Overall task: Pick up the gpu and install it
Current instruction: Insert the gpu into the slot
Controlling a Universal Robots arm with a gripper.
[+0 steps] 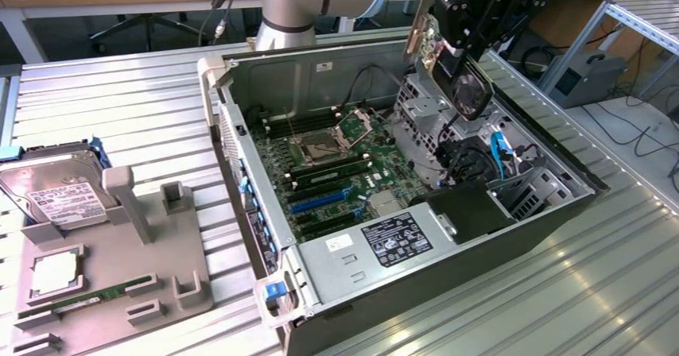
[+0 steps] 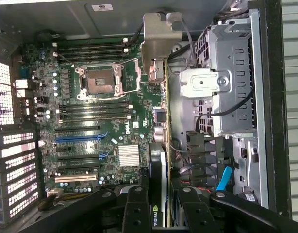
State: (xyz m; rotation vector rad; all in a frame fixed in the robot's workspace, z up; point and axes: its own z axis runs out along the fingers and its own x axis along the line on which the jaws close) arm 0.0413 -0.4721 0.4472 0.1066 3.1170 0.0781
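1. The end effector [image 1: 467, 48] [image 2: 158, 206] is closed on the gpu [image 1: 471, 90] [image 2: 159, 184]. In the wrist view its jaws press on the two faces of the card, which shows edge-on between them.
2. The gpu is off the worktop [image 1: 127, 110] and carried in the air over the open computer case [image 1: 225, 94]. It hangs just beneath the end effector, above the drive cage [image 2: 226, 82] side of the case, and sits in no slot.
3. The card stands on edge. Its long axis runs out from the end effector to the silver bracket [image 2: 158, 34] at its far end.
4. The motherboard [image 1: 339, 161] lies below the end effector, toward the exterior view's left. Its expansion slots, among them the blue slot [image 2: 76, 137], are well apart from the card.
5. Judging from the wrist view, the card's long axis lies across the length of the slots, not along it. The bracket does not face the rear slot panel [image 2: 15, 179], so the gpu looks neither above its slot nor lined up with it.
6. The hard drive [image 1: 53, 189] and memory stick [image 1: 85, 300] rest on a grey fixture [image 1: 159, 253], far from the end effector.
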